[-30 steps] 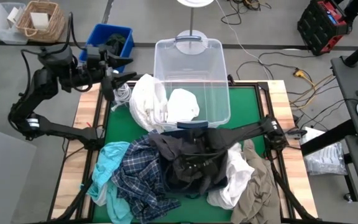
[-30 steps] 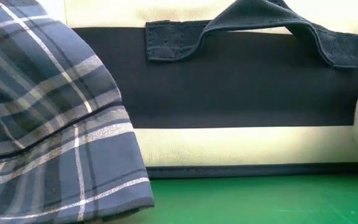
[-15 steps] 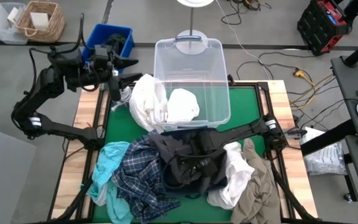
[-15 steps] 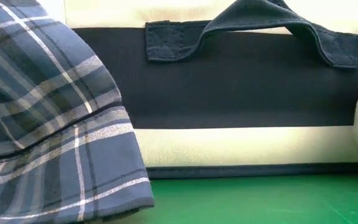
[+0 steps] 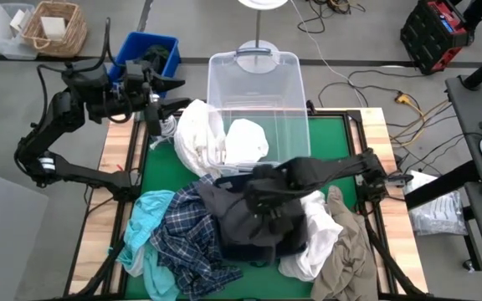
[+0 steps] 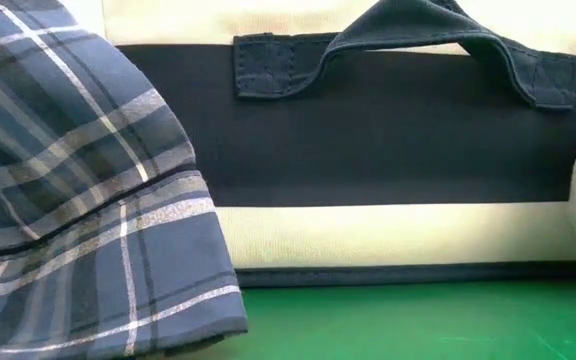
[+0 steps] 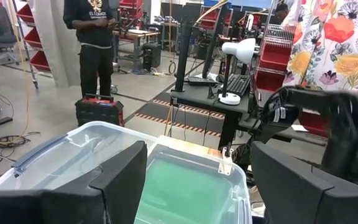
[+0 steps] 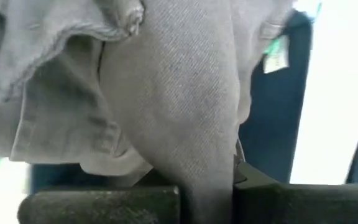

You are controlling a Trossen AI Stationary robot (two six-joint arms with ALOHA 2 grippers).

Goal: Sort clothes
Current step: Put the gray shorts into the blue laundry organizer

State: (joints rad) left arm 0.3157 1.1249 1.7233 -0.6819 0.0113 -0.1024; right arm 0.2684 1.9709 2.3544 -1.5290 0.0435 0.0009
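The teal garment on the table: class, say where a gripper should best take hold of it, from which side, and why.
Probably the teal garment's raised upper fold at the pile's left edge, approached from above on the left side. That part lies bare on the green table, while its right side tucks under the plaid garment. The left gripper waits nearest, open.

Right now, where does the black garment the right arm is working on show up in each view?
High view: the black garment lies mid-table, bunched under the right gripper.
Low view: not in it; only plaid cloth, a navy-and-cream fabric box and a bit of white cloth at the right edge.
Left wrist view: not in it; the clear bin fills the foreground.
Right wrist view: dark grey cloth fills the picture, pinched between the fingers.
Shared landmark: the clear bin, behind the garment in the high view.
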